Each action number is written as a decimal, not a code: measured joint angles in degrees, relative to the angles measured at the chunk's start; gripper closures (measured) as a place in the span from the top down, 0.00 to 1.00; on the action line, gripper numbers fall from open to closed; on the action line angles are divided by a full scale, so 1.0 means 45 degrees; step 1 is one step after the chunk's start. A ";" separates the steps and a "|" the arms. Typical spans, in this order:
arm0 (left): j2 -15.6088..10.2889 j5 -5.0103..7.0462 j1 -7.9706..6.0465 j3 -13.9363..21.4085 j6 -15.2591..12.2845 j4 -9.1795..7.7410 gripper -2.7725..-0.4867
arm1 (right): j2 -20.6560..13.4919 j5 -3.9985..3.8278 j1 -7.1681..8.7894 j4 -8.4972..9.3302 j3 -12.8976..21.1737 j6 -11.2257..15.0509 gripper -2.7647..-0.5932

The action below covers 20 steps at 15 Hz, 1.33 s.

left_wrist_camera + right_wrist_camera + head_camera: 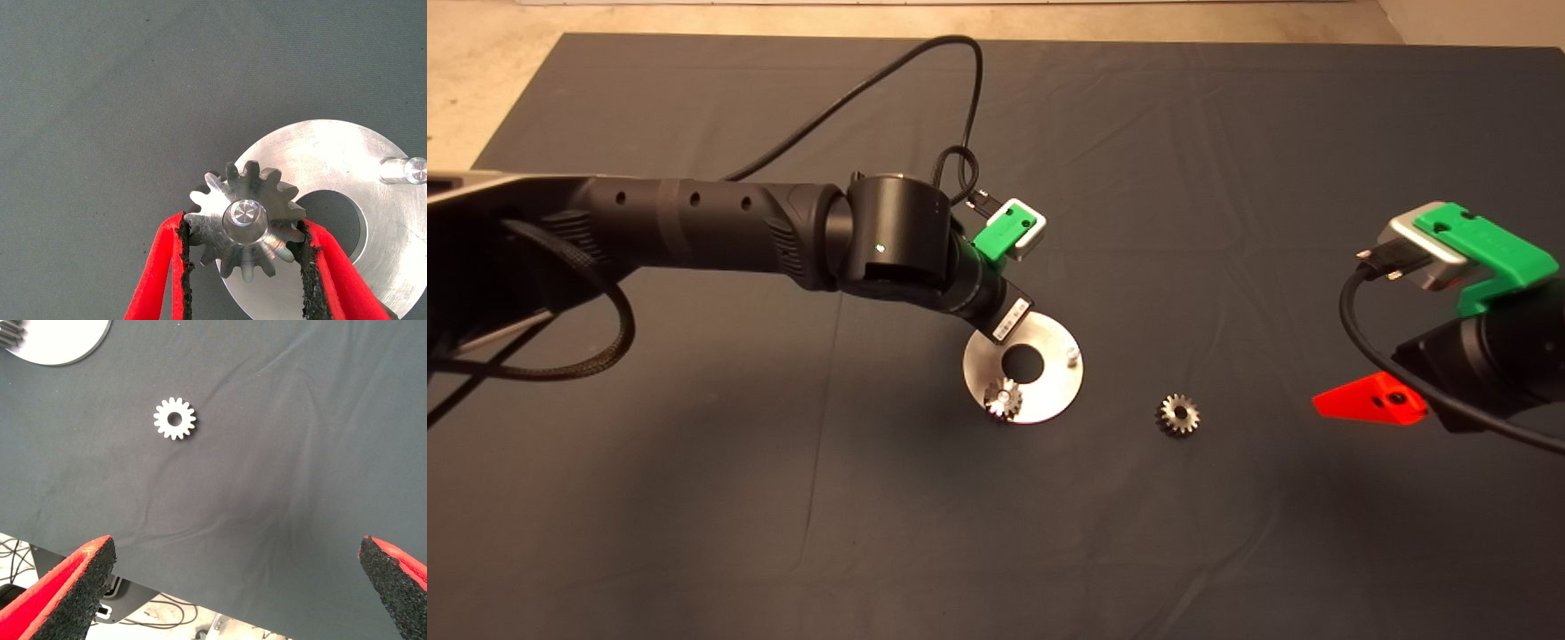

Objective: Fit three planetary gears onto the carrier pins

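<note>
The shiny carrier disc (1049, 378) lies mid-mat. One planetary gear (1003, 400) sits on the pin at its near edge, and one pin (1072, 356) stands bare. My left arm's wrist (960, 284) hides the third pin. In the left wrist view, my left gripper (245, 228) is shut on a second gear (243, 223). That gear sits over a pin whose tip (245, 216) shows through its hole, and a bare pin (407, 170) stands beside it. A third gear (1178, 414) lies flat on the mat right of the disc and also shows in the right wrist view (175, 419). My right gripper (237, 553) is open and empty at the right edge.
The left arm's black cable (925, 89) loops over the far part of the mat. The right gripper's red finger (1369, 404) hangs right of the loose gear. Bare floor (480, 80) lies past the mat's far left corner.
</note>
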 joint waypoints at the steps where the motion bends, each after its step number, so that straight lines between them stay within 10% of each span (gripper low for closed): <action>1: -0.0005 0.0000 0.0000 0.0000 0.0000 0.0000 0.13 | -0.0008 -0.0005 0.0000 0.0005 0.0000 0.0000 0.98; 20: -0.0011 0.0000 0.0252 0.0000 -0.0005 0.0000 0.13 | -0.0032 0.0000 0.0000 0.0019 0.0000 0.0000 0.98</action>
